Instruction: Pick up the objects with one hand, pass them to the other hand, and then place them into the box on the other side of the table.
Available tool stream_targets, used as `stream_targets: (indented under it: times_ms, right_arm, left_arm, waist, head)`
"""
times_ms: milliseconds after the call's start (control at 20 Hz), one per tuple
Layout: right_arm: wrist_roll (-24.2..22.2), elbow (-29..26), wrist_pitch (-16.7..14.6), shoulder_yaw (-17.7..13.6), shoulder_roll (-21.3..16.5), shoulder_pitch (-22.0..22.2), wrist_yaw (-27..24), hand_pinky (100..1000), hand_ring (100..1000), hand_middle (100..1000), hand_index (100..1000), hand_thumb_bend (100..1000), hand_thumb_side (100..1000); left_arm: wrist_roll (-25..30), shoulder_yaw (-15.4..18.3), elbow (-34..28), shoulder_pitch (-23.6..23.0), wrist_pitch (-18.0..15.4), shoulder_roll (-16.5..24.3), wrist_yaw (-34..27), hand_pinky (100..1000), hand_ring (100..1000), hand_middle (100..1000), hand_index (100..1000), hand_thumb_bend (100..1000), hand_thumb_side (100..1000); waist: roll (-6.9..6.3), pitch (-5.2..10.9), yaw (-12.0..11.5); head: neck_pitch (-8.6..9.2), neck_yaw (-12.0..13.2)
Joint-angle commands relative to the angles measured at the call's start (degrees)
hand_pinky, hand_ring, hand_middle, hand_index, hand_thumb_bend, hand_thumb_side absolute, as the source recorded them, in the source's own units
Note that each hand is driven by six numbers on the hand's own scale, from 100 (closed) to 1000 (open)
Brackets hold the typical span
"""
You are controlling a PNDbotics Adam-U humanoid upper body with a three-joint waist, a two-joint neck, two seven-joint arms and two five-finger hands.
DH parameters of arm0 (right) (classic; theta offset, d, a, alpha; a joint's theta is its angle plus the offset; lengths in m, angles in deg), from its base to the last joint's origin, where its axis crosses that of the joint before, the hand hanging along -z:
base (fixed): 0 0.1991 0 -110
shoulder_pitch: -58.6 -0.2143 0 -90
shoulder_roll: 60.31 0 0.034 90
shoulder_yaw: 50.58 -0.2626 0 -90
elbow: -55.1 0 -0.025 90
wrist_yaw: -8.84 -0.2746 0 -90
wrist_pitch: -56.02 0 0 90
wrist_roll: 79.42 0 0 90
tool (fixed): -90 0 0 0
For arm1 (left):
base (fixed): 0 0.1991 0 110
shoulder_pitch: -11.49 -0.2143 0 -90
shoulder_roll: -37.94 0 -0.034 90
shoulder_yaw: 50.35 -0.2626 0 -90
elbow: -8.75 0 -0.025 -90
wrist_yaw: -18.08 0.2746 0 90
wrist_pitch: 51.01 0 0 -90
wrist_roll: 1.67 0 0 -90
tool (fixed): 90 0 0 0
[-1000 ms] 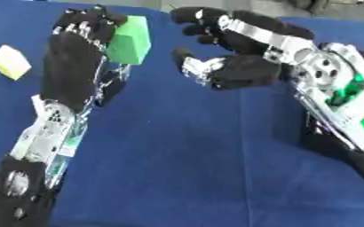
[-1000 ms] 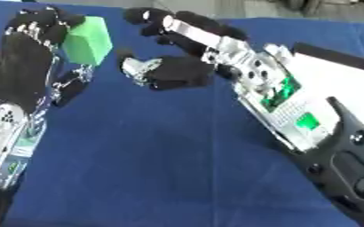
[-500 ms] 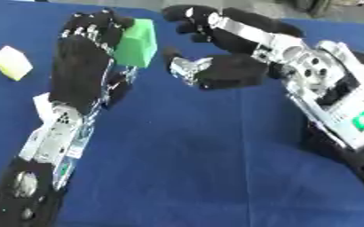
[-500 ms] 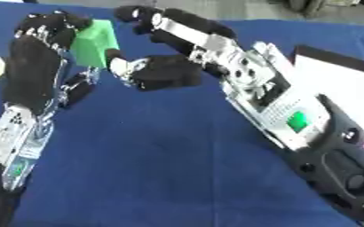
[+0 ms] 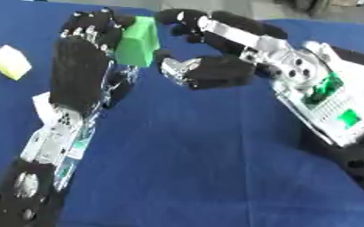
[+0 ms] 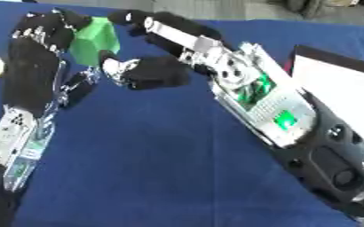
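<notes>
Left eye view: over blue table [image 5: 193, 168], left hand [image 5: 80, 75] fingers grip green block [image 5: 136, 42]; right hand [image 5: 216, 73] spread.

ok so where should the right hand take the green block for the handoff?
Probably by the green block's exposed right-facing side and its top and bottom edges, coming in from the robot's right. The left hand covers its left side, fingers curled over the top-left. The right hand is already open there, thumb low, fingers above.
</notes>
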State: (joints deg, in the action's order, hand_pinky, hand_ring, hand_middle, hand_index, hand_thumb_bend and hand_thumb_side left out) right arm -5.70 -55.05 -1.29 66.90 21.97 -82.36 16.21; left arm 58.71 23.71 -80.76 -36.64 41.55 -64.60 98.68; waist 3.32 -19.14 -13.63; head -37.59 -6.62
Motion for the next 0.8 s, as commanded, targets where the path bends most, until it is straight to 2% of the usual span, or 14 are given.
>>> stream_targets:
  times_ms: [50, 400, 800]
  right_arm:
    - [0.4, 1.0, -0.5, -0.5, 0.2, -1.4, 0.4, 1000, 1000, 1000, 1000, 100, 571]
    - [0.1, 2.4, -0.8, -0.2, 0.7, -1.8, -1.9, 1000, 1000, 1000, 1000, 100, 641]
    - [-1.4, 0.4, -0.6, -0.7, 0.1, -1.6, -5.3, 1000, 1000, 1000, 1000, 100, 581]
  left_arm:
    - [-1.3, -0.1, -0.3, 1.2, -0.1, -0.4, 0.1, 629, 482, 519, 635, 100, 100]
    - [-1.4, -0.3, 0.8, 1.5, -0.2, -1.0, 0.8, 628, 483, 520, 636, 100, 100]
    - [-0.1, -0.2, 1.7, 1.8, 0.5, -1.1, 2.1, 621, 483, 520, 636, 100, 100]
  waist:
    - [-0.21, 1.50, -0.1]
    - [-0.07, 1.43, -0.4]
    - [-0.02, 1.32, -0.3]
  head:
    - [0.50, -0.3]
    - [0.27, -0.4]
    - [0.04, 0.0]
